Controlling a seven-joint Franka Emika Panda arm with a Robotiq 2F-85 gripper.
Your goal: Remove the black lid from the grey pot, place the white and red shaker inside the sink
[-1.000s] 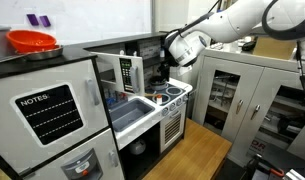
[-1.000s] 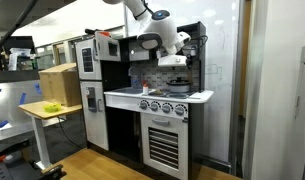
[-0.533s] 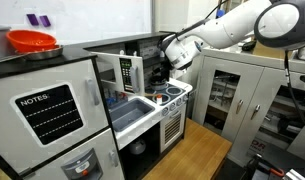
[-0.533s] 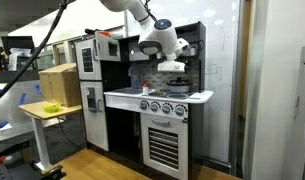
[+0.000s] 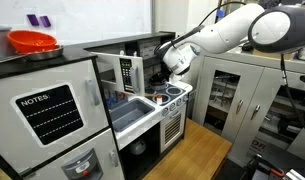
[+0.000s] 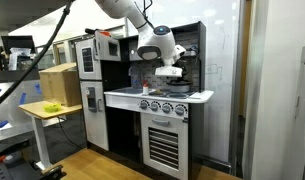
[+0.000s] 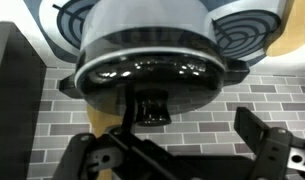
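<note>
In the wrist view the grey pot fills the upper frame, standing on the stove with the black lid on it. The lid's black knob points toward my gripper. The gripper is open, with one finger at the lower left and one at the right. The knob lies between them, nearer the left finger, and no finger touches it. In both exterior views the gripper hangs just above the stove. The sink lies beside the stove. A small white and red shaker stands on the counter.
Blue-ringed burners flank the pot, and a grey brick backsplash is behind it. A toy microwave is mounted above the sink. A red-orange bowl sits on the toy fridge top. Metal cabinets stand beyond the kitchen.
The gripper has come down and moved in over the stove toward the pot. Nothing has been taken hold of.
</note>
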